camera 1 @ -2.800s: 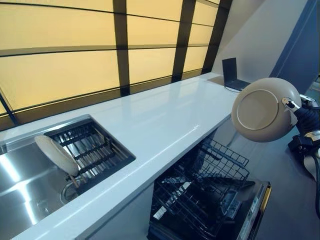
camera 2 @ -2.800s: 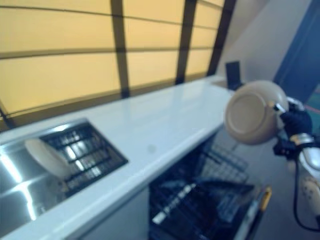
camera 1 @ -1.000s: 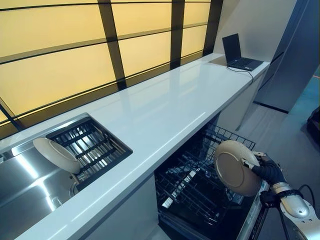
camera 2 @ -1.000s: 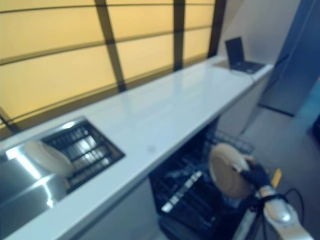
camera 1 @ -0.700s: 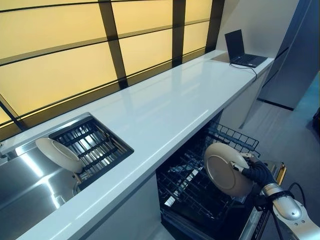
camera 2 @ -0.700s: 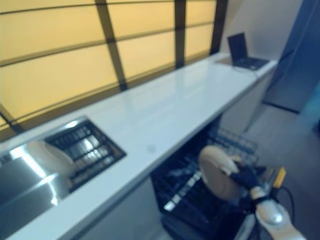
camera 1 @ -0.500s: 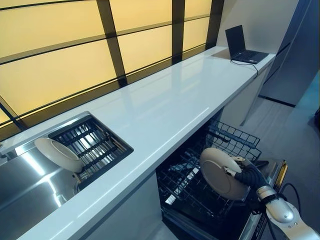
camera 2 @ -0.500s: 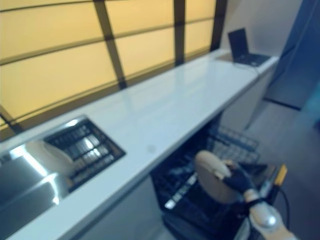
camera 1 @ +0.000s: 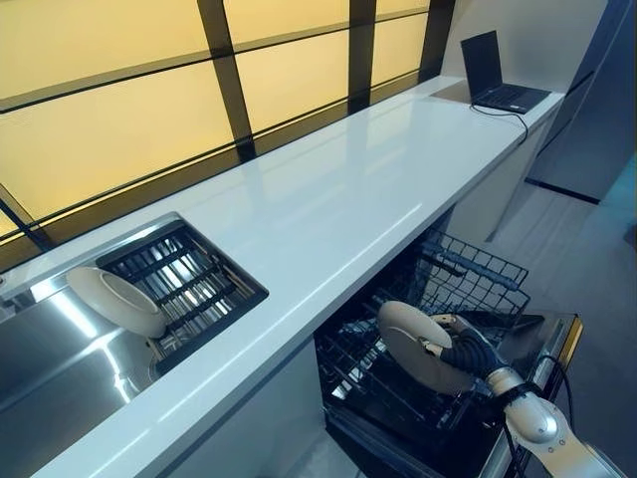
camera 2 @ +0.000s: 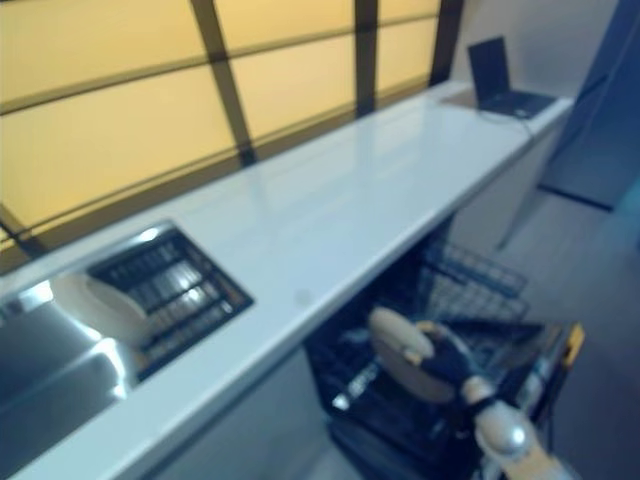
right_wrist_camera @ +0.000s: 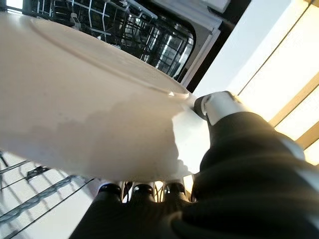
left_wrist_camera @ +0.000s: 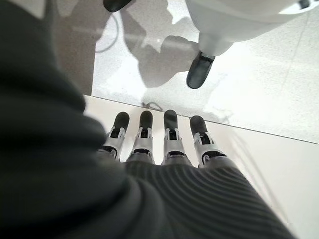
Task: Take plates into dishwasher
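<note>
Lower now: robot hand (camera 1: pixel 460 351) clasping plate (camera 1: pixel 413 347)

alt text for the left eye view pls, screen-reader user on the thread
The right robot hand holds a cream plate on edge over the lower rack of an open dishwasher under a white countertop. A second plate leans in the sink beside a dark drain rack; an open laptop sits at the counter's far end.

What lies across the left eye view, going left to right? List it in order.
Plate in the sink → sink rack → plate held on edge over the dishwasher rack → right hand gripping it. The laptop sits far off on the countertop.
</note>
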Tool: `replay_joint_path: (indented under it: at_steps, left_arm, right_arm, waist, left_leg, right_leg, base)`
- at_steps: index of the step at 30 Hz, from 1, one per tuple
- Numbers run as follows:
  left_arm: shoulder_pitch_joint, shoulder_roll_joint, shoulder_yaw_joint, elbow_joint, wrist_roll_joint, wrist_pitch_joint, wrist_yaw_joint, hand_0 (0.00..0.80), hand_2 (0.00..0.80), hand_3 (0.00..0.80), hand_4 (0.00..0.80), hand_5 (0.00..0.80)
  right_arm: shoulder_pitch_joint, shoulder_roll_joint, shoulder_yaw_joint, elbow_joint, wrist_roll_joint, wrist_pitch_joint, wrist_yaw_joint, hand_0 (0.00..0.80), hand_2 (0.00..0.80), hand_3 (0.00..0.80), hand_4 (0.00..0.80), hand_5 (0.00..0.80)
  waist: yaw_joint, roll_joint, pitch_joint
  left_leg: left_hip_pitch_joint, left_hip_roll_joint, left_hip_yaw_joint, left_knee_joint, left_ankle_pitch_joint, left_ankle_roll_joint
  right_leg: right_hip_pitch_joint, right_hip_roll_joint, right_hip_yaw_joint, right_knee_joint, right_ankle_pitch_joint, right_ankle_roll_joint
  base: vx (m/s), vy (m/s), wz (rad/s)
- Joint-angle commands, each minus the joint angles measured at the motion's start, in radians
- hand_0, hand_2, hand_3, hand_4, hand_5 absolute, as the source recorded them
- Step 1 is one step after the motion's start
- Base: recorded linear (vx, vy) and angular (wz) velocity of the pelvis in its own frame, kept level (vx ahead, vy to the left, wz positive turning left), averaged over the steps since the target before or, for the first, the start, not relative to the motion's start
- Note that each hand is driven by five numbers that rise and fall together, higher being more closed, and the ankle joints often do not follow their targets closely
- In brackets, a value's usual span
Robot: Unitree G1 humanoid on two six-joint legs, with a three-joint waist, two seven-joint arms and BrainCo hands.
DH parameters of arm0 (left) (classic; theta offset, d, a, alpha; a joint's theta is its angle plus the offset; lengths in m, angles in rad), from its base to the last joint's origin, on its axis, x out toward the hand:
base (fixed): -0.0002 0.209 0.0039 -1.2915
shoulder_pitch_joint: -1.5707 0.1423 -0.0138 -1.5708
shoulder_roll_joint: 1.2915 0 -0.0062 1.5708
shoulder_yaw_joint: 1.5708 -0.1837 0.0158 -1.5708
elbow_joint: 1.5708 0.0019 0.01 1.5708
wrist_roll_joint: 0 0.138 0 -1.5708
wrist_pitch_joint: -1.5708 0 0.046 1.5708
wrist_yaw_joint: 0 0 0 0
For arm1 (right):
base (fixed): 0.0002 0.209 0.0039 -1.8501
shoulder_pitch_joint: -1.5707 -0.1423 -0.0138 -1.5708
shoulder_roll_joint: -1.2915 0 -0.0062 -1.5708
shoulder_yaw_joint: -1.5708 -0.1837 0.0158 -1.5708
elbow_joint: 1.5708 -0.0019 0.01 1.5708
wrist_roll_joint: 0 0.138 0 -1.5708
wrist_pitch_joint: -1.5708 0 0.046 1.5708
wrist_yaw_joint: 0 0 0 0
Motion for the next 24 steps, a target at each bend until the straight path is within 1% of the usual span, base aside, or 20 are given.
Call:
replay_joint_path:
  at_steps: [1, 4, 10, 20, 24]
  left_arm:
    - [-0.050, 0.046, -0.015, 0.010, 0.041, 0.013, -0.016, 0.000, 0.000, 0.000, 0.000, 0.000]
    - [-0.051, 0.048, -0.018, 0.006, 0.045, 0.015, -0.020, 0.000, 0.000, 0.000, 0.000, 0.000]
    - [-0.064, 0.045, -0.030, -0.002, 0.062, 0.023, -0.029, 0.000, 0.000, 0.000, 0.000, 0.000]
    - [-0.083, 0.038, -0.055, -0.024, 0.078, 0.042, -0.041, 0.000, 0.000, 0.000, 0.000, 0.000]
    - [-0.086, 0.034, -0.062, -0.028, 0.088, 0.045, -0.048, 0.000, 0.000, 0.000, 0.000, 0.000]
  right_arm:
    - [-0.085, -0.004, 0.030, -0.008, -0.045, -0.041, -0.001, 0.800, 0.800, 0.800, 0.800, 0.800]
    - [-0.090, -0.001, 0.045, 0.005, -0.061, -0.035, 0.000, 0.800, 0.800, 0.800, 0.800, 0.800]
    - [-0.119, 0.018, 0.106, 0.093, -0.107, -0.021, -0.015, 0.800, 0.800, 0.800, 0.800, 0.800]
    - [-0.171, 0.085, 0.219, 0.253, -0.182, -0.006, -0.049, 0.800, 0.800, 0.800, 0.800, 0.800]
    - [-0.188, 0.110, 0.249, 0.318, -0.201, 0.019, -0.072, 0.800, 0.800, 0.800, 0.800, 0.800]
  waist:
    - [0.007, -0.074, -0.006]
    - [0.010, -0.073, -0.004]
    - [0.023, -0.070, 0.001]
    - [0.046, -0.061, 0.007]
    - [0.055, -0.057, 0.006]
  left_leg:
    - [-0.044, -0.036, 0.014, -0.004, 0.010, 0.032]
    - [-0.046, -0.037, 0.012, -0.004, 0.012, 0.031]
    - [-0.049, -0.037, 0.001, -0.004, 0.014, 0.027]
    - [-0.051, -0.042, -0.016, -0.004, 0.014, 0.023]
    - [-0.051, -0.045, -0.024, -0.004, 0.013, 0.023]
  right_leg:
    - [-0.018, 0.028, 0.023, 0.095, -0.077, 0.004]
    - [-0.018, 0.027, 0.020, 0.096, -0.078, 0.005]
    - [-0.016, 0.025, 0.010, 0.094, -0.078, 0.006]
    - [-0.012, 0.018, -0.007, 0.094, -0.080, 0.007]
    - [-0.010, 0.016, -0.014, 0.094, -0.080, 0.007]
  base:
    - [0.010, -0.014, 0.05]
    - [0.004, -0.006, 0.03]
    - [0.001, -0.008, 0.02]
    - [0.000, 0.001, 0.01]
    - [0.001, 0.001, 0.07]
